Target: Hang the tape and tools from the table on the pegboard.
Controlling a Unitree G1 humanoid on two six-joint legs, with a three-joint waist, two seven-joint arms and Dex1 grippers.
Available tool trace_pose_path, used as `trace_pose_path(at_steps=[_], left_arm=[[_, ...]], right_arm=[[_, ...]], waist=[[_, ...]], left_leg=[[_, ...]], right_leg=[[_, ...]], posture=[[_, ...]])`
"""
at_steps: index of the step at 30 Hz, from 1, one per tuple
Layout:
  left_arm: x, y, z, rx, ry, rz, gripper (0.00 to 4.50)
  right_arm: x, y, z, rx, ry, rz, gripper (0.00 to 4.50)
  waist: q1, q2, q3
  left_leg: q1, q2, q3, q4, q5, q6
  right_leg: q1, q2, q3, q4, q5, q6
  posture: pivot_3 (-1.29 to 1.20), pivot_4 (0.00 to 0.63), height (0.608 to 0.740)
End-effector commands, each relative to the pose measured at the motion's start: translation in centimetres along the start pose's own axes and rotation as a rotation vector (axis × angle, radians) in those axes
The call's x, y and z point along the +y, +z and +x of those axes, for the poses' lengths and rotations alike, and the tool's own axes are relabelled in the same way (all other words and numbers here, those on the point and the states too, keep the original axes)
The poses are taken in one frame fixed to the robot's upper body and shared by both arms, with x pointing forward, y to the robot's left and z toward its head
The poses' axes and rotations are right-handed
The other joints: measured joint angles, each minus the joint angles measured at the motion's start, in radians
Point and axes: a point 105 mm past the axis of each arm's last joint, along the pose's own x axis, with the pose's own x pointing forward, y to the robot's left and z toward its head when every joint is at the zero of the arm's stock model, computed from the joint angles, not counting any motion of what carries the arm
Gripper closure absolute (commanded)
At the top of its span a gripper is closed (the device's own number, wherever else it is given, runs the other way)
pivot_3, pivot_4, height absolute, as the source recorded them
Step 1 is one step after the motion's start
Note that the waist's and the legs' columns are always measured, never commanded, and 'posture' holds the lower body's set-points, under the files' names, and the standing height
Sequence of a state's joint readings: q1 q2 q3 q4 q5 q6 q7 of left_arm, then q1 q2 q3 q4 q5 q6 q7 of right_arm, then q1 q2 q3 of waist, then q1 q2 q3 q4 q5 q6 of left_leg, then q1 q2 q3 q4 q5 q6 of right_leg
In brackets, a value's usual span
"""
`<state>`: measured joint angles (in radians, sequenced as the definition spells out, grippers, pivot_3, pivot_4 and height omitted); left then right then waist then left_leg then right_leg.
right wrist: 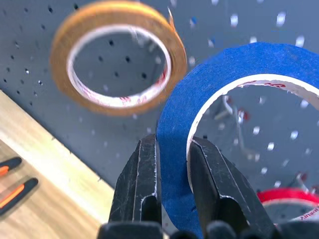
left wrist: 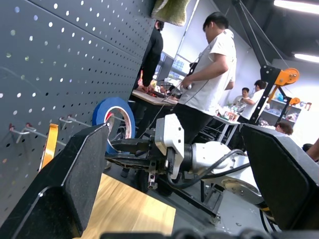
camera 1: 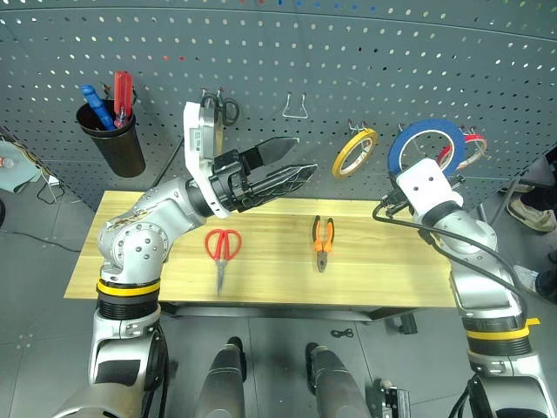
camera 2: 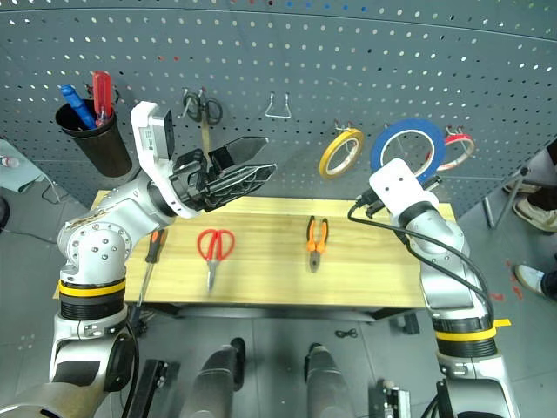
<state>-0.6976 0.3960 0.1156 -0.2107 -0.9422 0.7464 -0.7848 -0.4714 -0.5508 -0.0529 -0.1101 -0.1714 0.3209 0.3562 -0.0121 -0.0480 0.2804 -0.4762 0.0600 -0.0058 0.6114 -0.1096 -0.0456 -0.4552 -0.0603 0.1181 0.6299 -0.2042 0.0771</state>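
Blue tape held up at the pegboard

My right pincer (right wrist: 172,164) was clamped on the blue tape (camera 1: 425,144) against the pegboard (camera 1: 348,61); my left pincer (camera 1: 291,161) gaped apart above the surface (camera 1: 392,270), where scissors (camera 1: 223,248) and pliers (camera 1: 323,239) lay.

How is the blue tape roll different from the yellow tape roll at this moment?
The blue ring-shaped tape roll is pinched between the right gripper fingers in front of the grey-blue pegboard; the yellow ring-shaped tape roll hangs from a pegboard hook. The blue roll looks larger. Both are thin rings.
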Motion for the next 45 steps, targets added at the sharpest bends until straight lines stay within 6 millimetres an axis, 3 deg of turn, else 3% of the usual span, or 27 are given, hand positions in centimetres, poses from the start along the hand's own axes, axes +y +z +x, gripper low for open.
trace_pose_path(at_steps=[1, 3, 8, 12, 15, 19, 23, 28, 37, 45], left_arm=[[-1.0, 0.8, 0.1, -0.020, -0.025, 0.042, 0.00], [-0.8, 1.0, 0.1, -0.034, -0.017, 0.039, 0.00], [-0.4, 0.7, -0.1, -0.023, -0.010, 0.038, 0.00], [-0.6, 0.5, -0.3, -0.014, -0.005, 0.030, 0.00], [-0.6, 0.2, -0.8, 0.005, 0.009, 0.024, 0.00], [-0.4, -1.5, -3.2, 0.095, 0.074, 0.003, 0.00], [-0.4, -4.4, -6.9, 0.248, 0.157, -0.009, 0.00], [-0.4, -7.0, -11.7, 0.329, 0.297, -0.100, 0.00], [-1.5, -7.9, -14.0, 0.336, 0.398, -0.148, 0.00], [-2.0, -8.2, -14.1, 0.323, 0.423, -0.149, 0.00]], right_arm=[[-1.1, 0.3, 0.4, -0.012, -0.026, 0.105, 4.04], [-1.0, 0.3, 0.7, -0.016, -0.009, 0.134, 3.03], [-1.0, 0.2, 1.0, -0.005, 0.007, 0.148, 1.36], [-0.3, -0.7, 0.0, 0.031, 0.031, 0.152, 0.03], [0.7, -1.4, -1.1, 0.066, 0.065, 0.159, 0.03], [3.4, -3.2, -2.5, 0.195, 0.166, 0.229, 0.03], [7.1, -3.0, -2.5, 0.318, 0.352, 0.352, 0.03], [9.2, -2.5, -0.6, 0.479, 0.369, 0.601, 0.03], [11.3, -4.4, 2.4, 0.663, 0.327, 0.738, 0.03], [13.7, -3.8, 4.5, 0.685, 0.351, 0.760, 0.03]], waist=[[-0.003, 0.000, -0.001], [-0.002, 0.000, -0.001], [-0.001, 0.000, -0.001], [0.002, 0.000, -0.001], [0.001, 0.000, -0.001], [-0.008, 0.000, -0.001], [-0.026, 0.001, 0.000], [-0.027, 0.002, 0.006], [0.019, 0.005, 0.039], [0.018, 0.008, 0.055]], left_leg=[[0.000, 0.000, 0.000, 0.000, 0.000, 0.000], [0.000, 0.000, 0.000, 0.000, 0.000, 0.000], [0.000, 0.000, 0.000, 0.000, 0.000, 0.000], [0.000, 0.000, 0.000, 0.000, 0.000, 0.000], [0.000, 0.000, 0.000, 0.000, 0.000, 0.000], [0.001, 0.001, 0.000, 0.000, 0.000, 0.000], [0.003, 0.003, 0.000, 0.000, 0.000, 0.001], [0.005, 0.007, 0.000, -0.001, 0.002, 0.003], [0.005, 0.008, 0.001, -0.001, 0.002, 0.004], [0.004, 0.008, 0.001, -0.004, 0.002, 0.004]], right_leg=[[0.000, 0.000, 0.000, 0.000, 0.000, 0.000], [0.000, 0.000, 0.000, 0.000, 0.000, 0.000], [0.000, 0.000, 0.000, 0.001, 0.000, 0.000], [0.000, 0.000, 0.000, 0.001, 0.000, 0.000], [0.000, 0.000, 0.000, 0.001, 0.000, 0.000], [0.000, 0.001, 0.000, 0.002, 0.000, 0.000], [0.000, 0.003, 0.001, 0.003, 0.000, -0.002], [-0.001, 0.006, 0.001, 0.007, -0.005, -0.007], [-0.002, 0.005, -0.002, 0.012, -0.012, -0.013], [-0.004, 0.005, -0.003, 0.012, -0.014, -0.010]], posture=[[0.09, 0.194, 0.740], [0.08, 0.200, 0.740], [0.07, 0.212, 0.740], [0.07, 0.224, 0.740], [0.08, 0.235, 0.740], [0.09, 0.265, 0.740], [0.08, 0.292, 0.740], [0.10, 0.349, 0.740], [0.15, 0.405, 0.740], [0.16, 0.411, 0.740]])
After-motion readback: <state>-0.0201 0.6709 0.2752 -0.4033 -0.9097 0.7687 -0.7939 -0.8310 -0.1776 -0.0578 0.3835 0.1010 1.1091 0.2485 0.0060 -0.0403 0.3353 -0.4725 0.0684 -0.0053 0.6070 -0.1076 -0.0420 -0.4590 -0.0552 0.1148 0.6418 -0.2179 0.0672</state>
